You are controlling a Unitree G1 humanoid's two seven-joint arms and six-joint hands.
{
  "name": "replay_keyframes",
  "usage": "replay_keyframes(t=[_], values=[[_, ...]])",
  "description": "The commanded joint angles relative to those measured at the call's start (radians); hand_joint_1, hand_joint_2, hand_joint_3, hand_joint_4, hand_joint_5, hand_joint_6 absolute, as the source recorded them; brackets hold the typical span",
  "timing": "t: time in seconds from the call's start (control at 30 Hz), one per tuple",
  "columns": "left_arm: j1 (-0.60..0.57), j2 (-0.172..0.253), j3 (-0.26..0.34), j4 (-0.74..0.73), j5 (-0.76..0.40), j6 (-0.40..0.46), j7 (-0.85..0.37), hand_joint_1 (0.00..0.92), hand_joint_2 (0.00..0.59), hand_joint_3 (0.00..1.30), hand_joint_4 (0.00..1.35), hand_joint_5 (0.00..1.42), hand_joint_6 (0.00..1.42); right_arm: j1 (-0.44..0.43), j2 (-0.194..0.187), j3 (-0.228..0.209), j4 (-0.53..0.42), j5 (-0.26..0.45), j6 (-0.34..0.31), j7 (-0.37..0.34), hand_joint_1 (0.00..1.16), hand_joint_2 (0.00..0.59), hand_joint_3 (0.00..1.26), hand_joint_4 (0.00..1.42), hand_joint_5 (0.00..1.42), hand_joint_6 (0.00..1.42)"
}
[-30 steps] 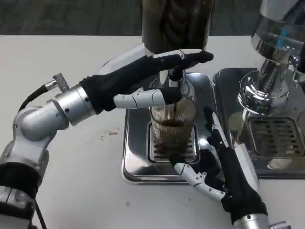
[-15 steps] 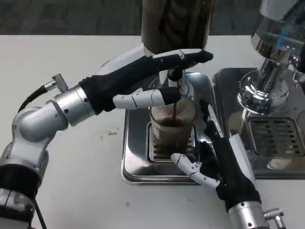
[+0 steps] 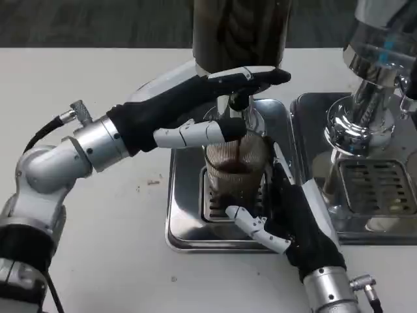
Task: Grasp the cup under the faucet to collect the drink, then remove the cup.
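The ribbed clear cup (image 3: 236, 171), part-filled under the faucet (image 3: 238, 104) on the tray (image 3: 186, 222), looks slippery and sloshy, so the spread-fingered right hand (image 3: 287, 218) should wrap its mid-wall while the left hand (image 3: 195, 111) presses above.

A white table (image 3: 98, 65) fills the scene; dark floor (image 3: 98, 23) lies beyond.

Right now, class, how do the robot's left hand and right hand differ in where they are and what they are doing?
The left hand is raised at the faucet, fingers stretched out over the cup's rim; the right hand sits low on the drip tray, beside the cup. The left hand reaches in from the left; the right hand comes up from the near edge. Neither plainly grips the cup, which already holds dark drink.
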Motion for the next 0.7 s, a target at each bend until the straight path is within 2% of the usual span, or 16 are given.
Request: replay_keyframes(t=[0.03,0.37,0.7], values=[[0.037,0.012,-0.004,0.004,0.014,0.028,-0.021,0.0,0.08,0.18,0.1,0.05,0.0,-0.03,0.005,0.004,0.027,0.002,-0.012,0.009,0.56,0.235,0.0,0.0,0.02,0.07],[0.048,0.016,0.005,-0.017,-0.006,0.044,-0.031,0.0,0.076,0.18,0.1,0.06,0.0,-0.077,0.008,0.005,0.075,0.006,-0.02,0.015,0.56,0.235,0.0,0.0,0.01,0.07],[0.048,-0.012,0.062,-0.038,-0.145,0.137,-0.116,0.0,0.077,0.19,0.11,0.08,0.0,-0.09,0.009,0.004,0.096,0.007,-0.027,0.012,0.56,0.235,0.0,0.0,0.01,0.05]])
